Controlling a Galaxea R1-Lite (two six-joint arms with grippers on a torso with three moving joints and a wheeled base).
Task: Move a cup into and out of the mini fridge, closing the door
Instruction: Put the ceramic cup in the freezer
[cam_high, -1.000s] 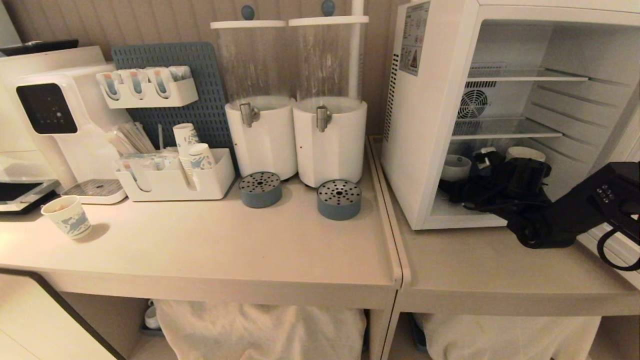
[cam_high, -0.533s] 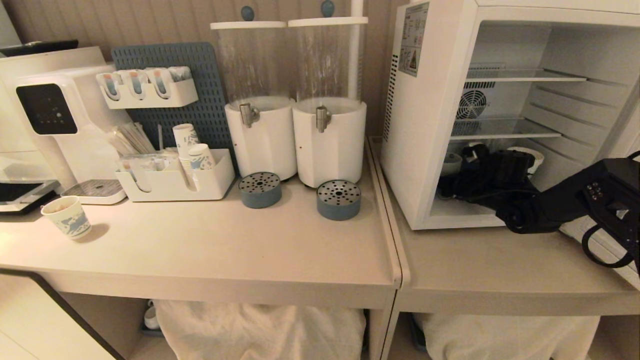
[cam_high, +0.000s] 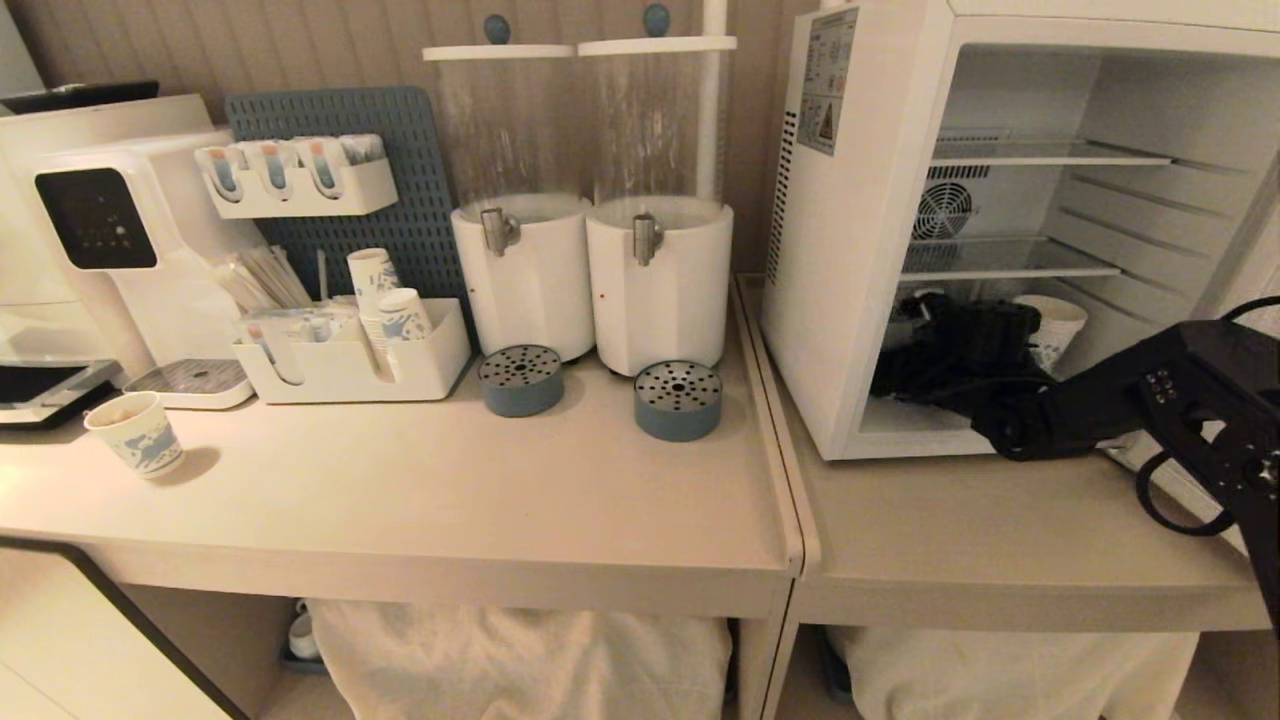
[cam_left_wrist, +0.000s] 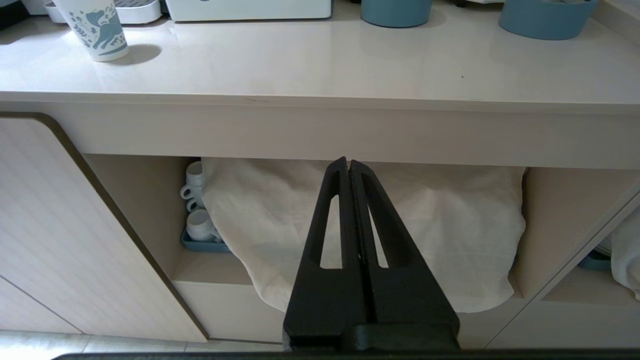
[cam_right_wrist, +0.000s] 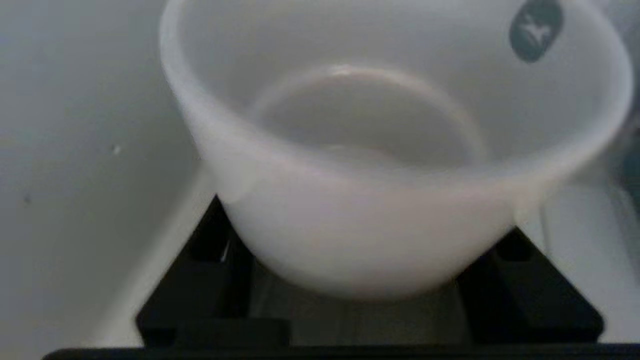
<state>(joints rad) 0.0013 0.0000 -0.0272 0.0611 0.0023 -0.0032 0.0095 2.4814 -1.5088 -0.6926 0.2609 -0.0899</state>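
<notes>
I see the right gripper reaching into the open mini fridge, fingers either side of the white coffee cup on the fridge floor; grip unconfirmed, can't tell. Left gripper clenched empty below the counter.

Right pincer fingers spread; left pincer closed.

Head view looks down over the tabletop (shared with the low left wrist view); right wrist view sits very near the cup.
</notes>
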